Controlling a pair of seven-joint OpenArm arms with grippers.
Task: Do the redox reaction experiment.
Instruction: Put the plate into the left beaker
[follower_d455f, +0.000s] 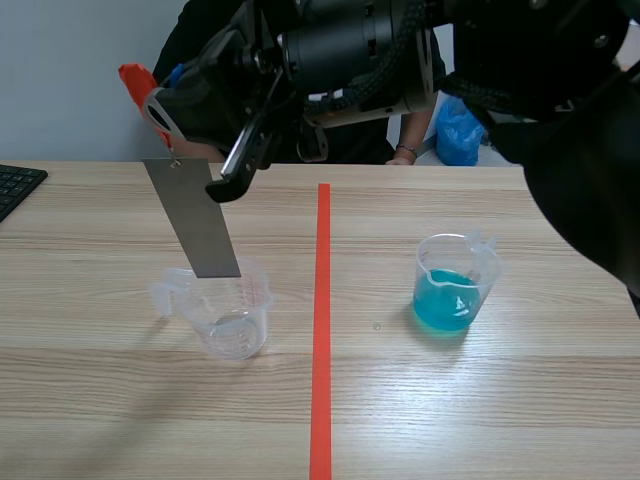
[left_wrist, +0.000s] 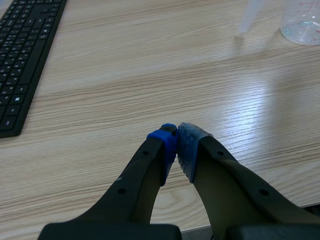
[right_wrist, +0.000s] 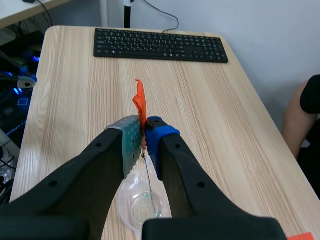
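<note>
**Risk: strip slipping, or tipping a beaker**

Left gripper (left_wrist: 176, 140): pads pressed together, holding nothing. Left of centre, the metal strip (follower_d455f: 195, 220) hangs tilted, its lower end at the empty beaker's (follower_d455f: 228, 315) mouth. Right gripper (right_wrist: 144, 131) pinches its orange-tagged top. The pinch looks thin, so the strip may slip or swing. Blue-solution beaker (follower_d455f: 452, 290) stands right of centre, well apart. A low carry could clip its rim.

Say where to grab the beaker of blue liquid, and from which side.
Probably by the handle of the blue-liquid beaker, coming from the right: it stands upright, its handle juts out at the far right, and jaws there stay clear of the liquid.
</note>
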